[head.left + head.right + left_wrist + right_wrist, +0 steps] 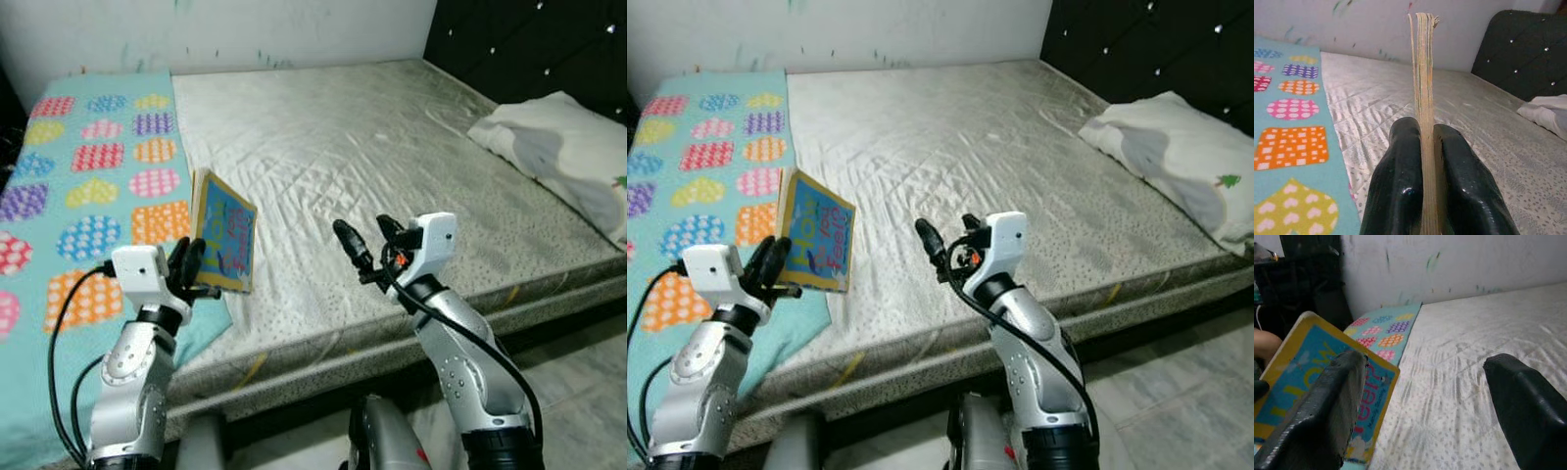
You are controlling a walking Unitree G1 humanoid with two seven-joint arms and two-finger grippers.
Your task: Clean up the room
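The book (225,233) is held upright, clamped at its lower edge in the left pincer (186,269), just left of the open, empty right pincer (370,245), above the bed's (392,147) near edge.

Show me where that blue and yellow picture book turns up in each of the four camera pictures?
Left eye view: book stands upright, lower left of centre, pinched by the left gripper.
Right eye view: book left of centre, above the same gripper.
Left wrist view: its page edge rises between the black fingers.
Right wrist view: cover behind one finger.
Shared landmark: the patterned teal blanket.
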